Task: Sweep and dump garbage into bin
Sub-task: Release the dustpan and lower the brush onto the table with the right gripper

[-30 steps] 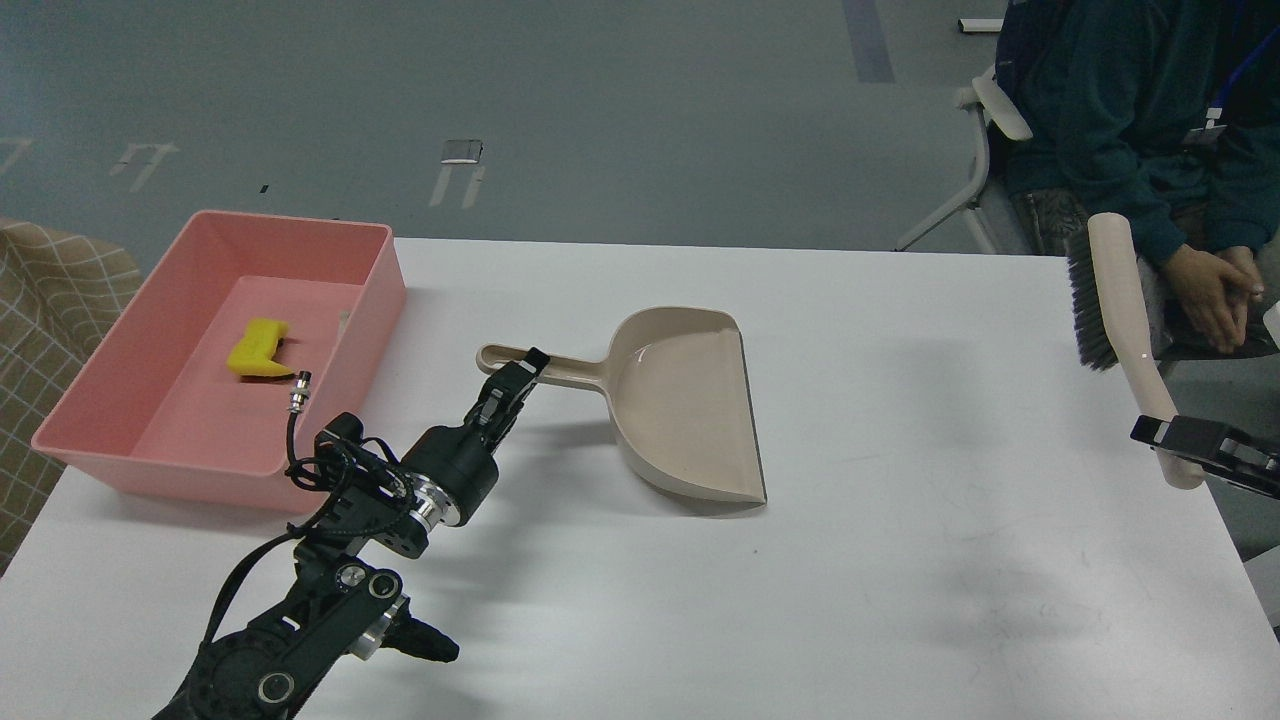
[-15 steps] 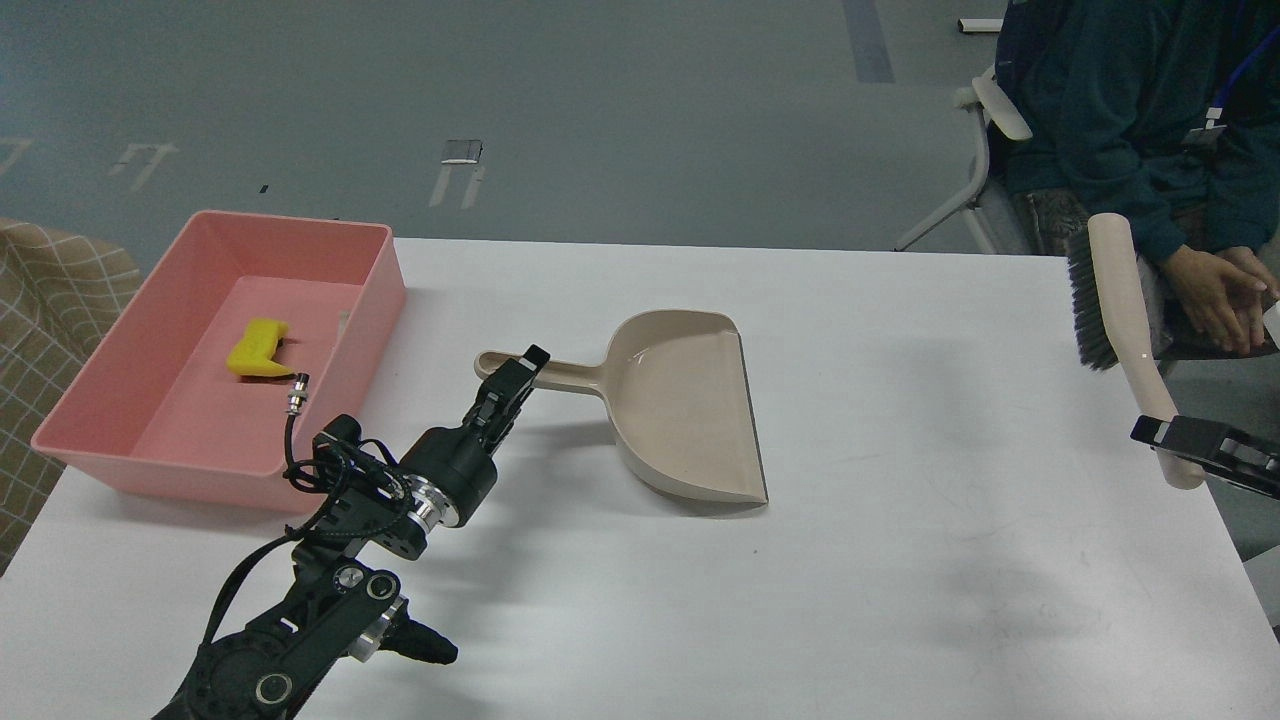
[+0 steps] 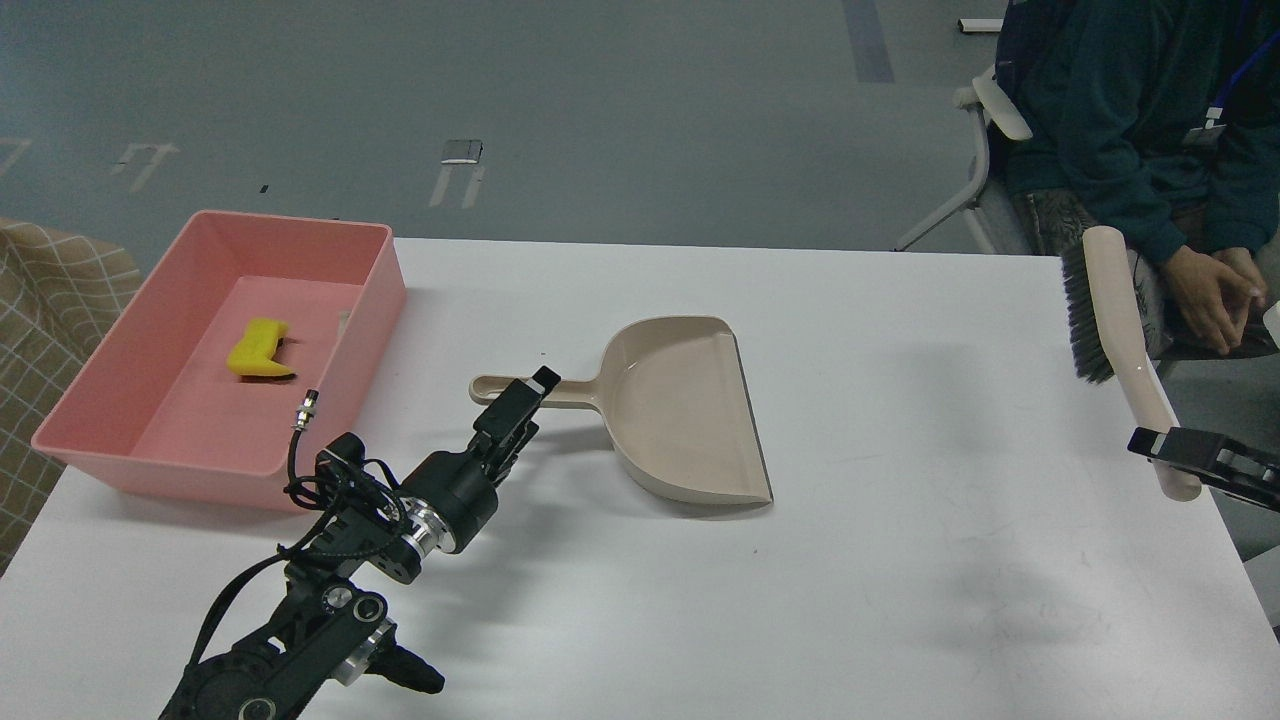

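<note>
Yellow scrap: the garbage point(image 3: 258, 350) is a small bright-yellow sponge piece with a dark edge on its right side, bent in shape, lying on the floor of the bin near its far half.
Thin strip: a pale, narrow piece point(image 3: 343, 322) lies against the inside of the bin's right wall — its detail is too small to make out.
Bin: one pink plastic tub point(image 3: 95, 395), rectangular with rounded corners and smooth matte walls, sitting on the left end of the bench.
Bench: one flat white top point(image 3: 900, 560), lightly scuffed.
Dustpan: one beige plastic dustpan point(image 3: 690, 410), smooth and slightly glossy, with a scoop-shaped pan, a straight front lip and a slim handle pointing left; it rests mid-bench, well apart from the bin.
Left gripper: the black fingers of the left gripper point(image 3: 522, 402) are clenched on the dustpan's handle near its left end.
Brush: one beige long-handled brush point(image 3: 1125, 330) with dark bristles along its left side, held upright at the right edge of the bench.
Right gripper: the right gripper point(image 3: 1175, 450) grasps the brush by the lower end of its handle — only part of it is in view.
Count: two arms, two garbage pieces.
</note>
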Robot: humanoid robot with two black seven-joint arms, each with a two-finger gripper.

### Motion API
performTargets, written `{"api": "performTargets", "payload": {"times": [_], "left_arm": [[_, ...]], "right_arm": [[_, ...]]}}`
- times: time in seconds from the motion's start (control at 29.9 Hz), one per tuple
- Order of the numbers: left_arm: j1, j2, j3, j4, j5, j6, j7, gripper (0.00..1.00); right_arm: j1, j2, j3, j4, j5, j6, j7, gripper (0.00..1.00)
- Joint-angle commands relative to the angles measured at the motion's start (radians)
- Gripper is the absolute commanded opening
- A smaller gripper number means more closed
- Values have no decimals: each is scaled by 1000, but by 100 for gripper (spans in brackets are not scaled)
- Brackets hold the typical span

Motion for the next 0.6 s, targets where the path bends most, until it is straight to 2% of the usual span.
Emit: {"api": "performTargets", "payload": {"times": [0.0, 0.13, 0.57], "left_arm": [[27, 25, -3, -26, -4, -48, 0, 96], [62, 62, -9, -92, -10, -87, 0, 96], [68, 159, -25, -216, -180, -173, 1, 96]], "right_arm": [[-21, 17, 1, -3, -2, 4, 0, 0], [-44, 54, -3, -5, -3, 17, 0, 0], [-70, 118, -2, -5, -64, 93, -1, 0]]}}
